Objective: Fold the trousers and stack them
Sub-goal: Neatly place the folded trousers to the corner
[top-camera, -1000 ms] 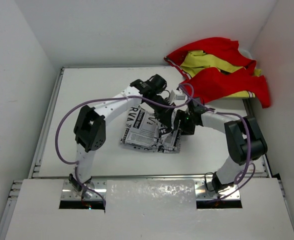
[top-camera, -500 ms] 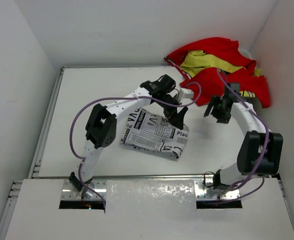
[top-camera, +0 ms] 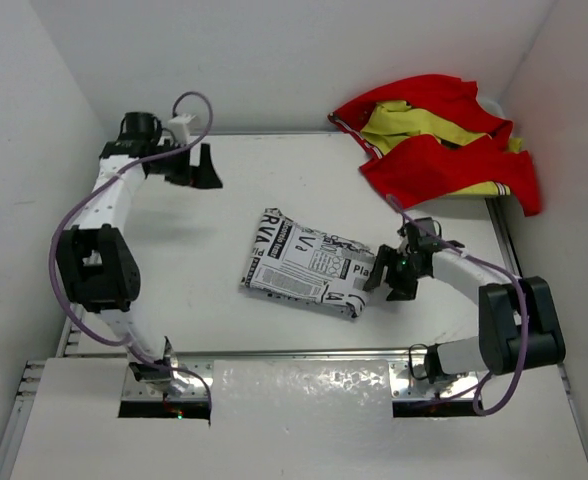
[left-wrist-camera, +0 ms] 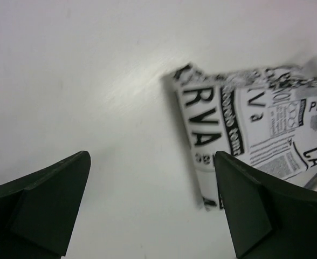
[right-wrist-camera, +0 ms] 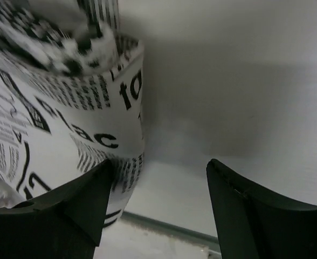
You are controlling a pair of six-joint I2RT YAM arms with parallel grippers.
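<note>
The trousers (top-camera: 309, 265) lie folded into a small printed bundle in the middle of the table. My left gripper (top-camera: 210, 172) hovers open far off at the back left. In the left wrist view its jaws (left-wrist-camera: 153, 208) stand wide over bare table, with the trousers (left-wrist-camera: 245, 124) ahead to the right. My right gripper (top-camera: 379, 280) sits low at the bundle's right edge, open. In the right wrist view the trousers (right-wrist-camera: 61, 108) fill the left side and the left finger (right-wrist-camera: 67, 208) rests against their folded edge. The trousers' edge and bare table show between the right gripper's (right-wrist-camera: 158, 202) jaws.
A heap of red and yellow garments (top-camera: 434, 140) lies at the back right corner. The table's raised rim (top-camera: 94, 240) runs along the left side, and a white wall stands close behind it. The table's near edge (right-wrist-camera: 164, 229) shows just beyond my right fingers.
My left gripper opened, let go of the trousers and swung away to the back left. My right arm lifted off toward the red heap, then came down at the bundle's right edge.
</note>
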